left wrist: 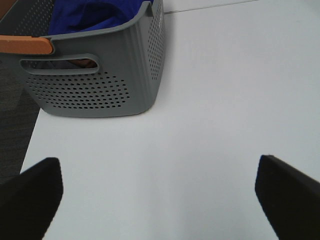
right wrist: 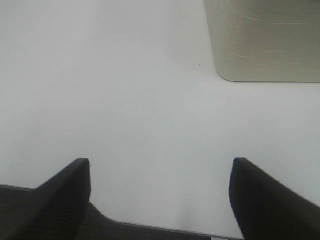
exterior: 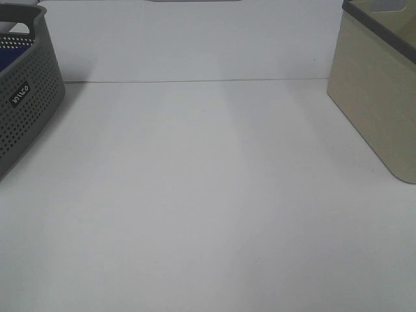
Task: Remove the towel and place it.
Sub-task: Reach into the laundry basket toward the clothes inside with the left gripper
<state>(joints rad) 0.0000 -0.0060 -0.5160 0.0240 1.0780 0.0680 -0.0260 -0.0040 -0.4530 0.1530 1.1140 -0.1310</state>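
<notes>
The royal-blue towel [left wrist: 92, 15] lies bunched inside the grey perforated basket [left wrist: 100, 85]; in the high view only a sliver of the towel [exterior: 12, 57] shows through that basket [exterior: 29, 104] at the far left. My left gripper [left wrist: 157, 192] stands open over bare table, short of the basket, with nothing between its black fingers [left wrist: 30, 195]. My right gripper [right wrist: 160, 195] is also open and empty, near the table's front edge, with the beige bin [right wrist: 265, 40] ahead of it. Neither arm shows in the high view.
The beige bin [exterior: 380, 91] with a dark grey rim stands at the far right of the white table [exterior: 208, 195]. An orange handle piece [left wrist: 25, 45] sits on the grey basket's rim. A seam [exterior: 195, 81] crosses the table's back.
</notes>
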